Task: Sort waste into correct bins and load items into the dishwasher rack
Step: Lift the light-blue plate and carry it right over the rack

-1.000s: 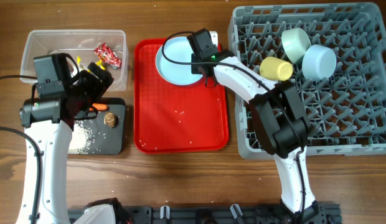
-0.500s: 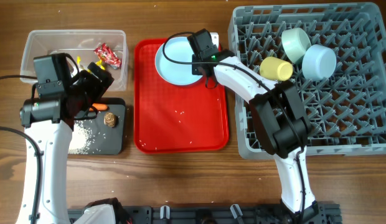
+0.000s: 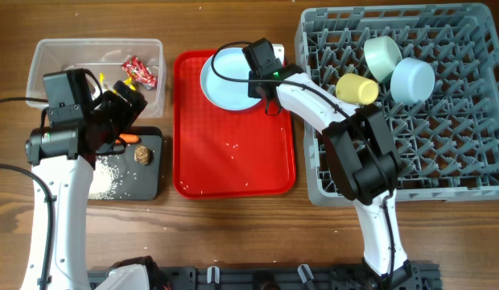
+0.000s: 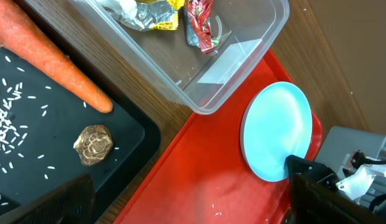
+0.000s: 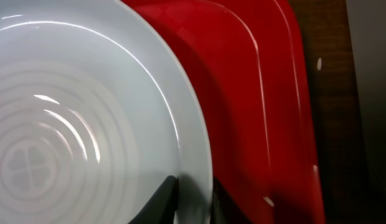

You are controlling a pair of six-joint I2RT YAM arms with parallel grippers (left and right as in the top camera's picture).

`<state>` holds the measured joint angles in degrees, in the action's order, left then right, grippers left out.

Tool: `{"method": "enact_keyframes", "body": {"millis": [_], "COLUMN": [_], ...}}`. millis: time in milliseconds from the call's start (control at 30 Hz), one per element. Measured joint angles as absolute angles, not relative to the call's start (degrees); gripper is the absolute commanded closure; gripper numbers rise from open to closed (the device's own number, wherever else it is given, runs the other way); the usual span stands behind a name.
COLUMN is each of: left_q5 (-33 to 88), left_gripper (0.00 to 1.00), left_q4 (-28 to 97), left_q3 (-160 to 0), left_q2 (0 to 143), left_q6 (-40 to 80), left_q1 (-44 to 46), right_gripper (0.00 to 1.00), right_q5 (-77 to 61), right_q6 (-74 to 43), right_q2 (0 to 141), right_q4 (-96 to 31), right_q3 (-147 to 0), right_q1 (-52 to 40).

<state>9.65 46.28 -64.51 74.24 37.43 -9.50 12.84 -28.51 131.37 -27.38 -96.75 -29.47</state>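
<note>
**Right pincer closing on plate rim; left pincer wide open, empty**

Overhead: the right pincer is at the right edge of the light-blue plate. The plate lies flat in the back middle of the red tray. The right arm comes in from the front edge of the counter, elbow over the rack, forearm angled back-left. The back half of the rack holds the yellow cup, pale green bowl and light-blue bowl. The left pincer hangs over the seam between the clear tub and the black tray.

Left wrist: fingers spread wide, nothing between them. Carrot, brown lump and rice are in the black tray, wrappers in the tub. Waste looks sorted.

Right wrist: the fingers straddle the plate rim, still closing, so I read it as about to grip the plate. An edge grip fits, since a flat plate offers no other purchase, and it probably goes upright between the pegs.
</note>
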Motion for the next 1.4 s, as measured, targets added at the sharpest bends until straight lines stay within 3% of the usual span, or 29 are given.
{"method": "enact_keyframes", "body": {"millis": [67,800,1400], "left_q5": [9.65,9.65,9.65], "left_gripper": [0.00,0.00,0.00], "left_q4": [46.28,46.28,46.28], "left_q3": [-64.51,-64.51,-64.51], "left_q2": [74.24,74.24,74.24], "left_q6": [37.43,37.43,37.43], "left_q1": [-9.50,-9.50,-9.50], "right_gripper": [0.96,0.96,0.96], "right_q5": [12.67,9.26,7.05], "right_q6": [-28.62,-29.54,-22.39], "right_q2": [131.37,130.96,118.76], "right_q4": [-27.35,-25.23,-32.56], "right_q3": [-96.75,-96.92,-96.90], "right_q1": [-29.45,-29.45,-29.47]}}
